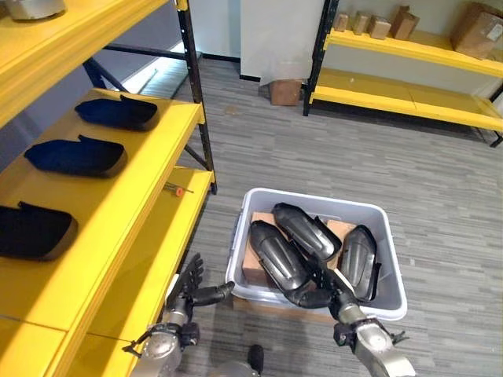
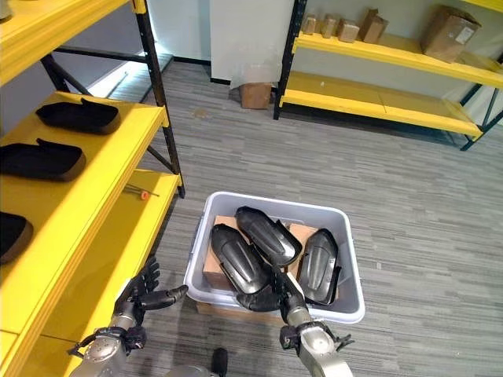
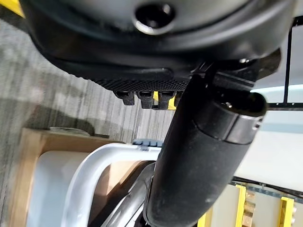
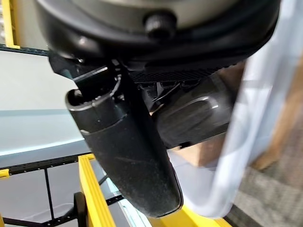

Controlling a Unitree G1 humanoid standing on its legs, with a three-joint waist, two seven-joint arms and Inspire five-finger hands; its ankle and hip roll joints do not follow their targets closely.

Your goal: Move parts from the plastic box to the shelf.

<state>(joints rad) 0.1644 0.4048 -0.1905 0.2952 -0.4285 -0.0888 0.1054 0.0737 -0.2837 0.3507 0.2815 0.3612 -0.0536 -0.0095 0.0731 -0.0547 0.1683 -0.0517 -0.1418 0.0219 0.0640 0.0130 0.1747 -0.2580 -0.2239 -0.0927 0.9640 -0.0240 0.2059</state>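
Observation:
A pale grey plastic box (image 1: 314,200) stands on a cardboard box holding three dark curved parts on cardboard. My right hand (image 1: 334,290) reaches over the box's near rim; its fingers lie straight on the near end of the left part (image 1: 275,259), with the thumb (image 4: 128,146) beside that end. The middle part (image 1: 302,228) and right part (image 1: 357,263) lie untouched. My left hand (image 1: 185,290) hovers open with spread fingers just outside the box's near left corner. The yellow shelf (image 1: 118,196) on the left carries three similar dark parts (image 1: 76,155).
A small orange-tipped tool (image 1: 179,189) lies on the lower shelf board. A black shelf post (image 1: 196,102) stands between shelf and box. A cardboard box (image 1: 284,92) sits by the far wall, beside another yellow shelf (image 1: 409,94) with cartons.

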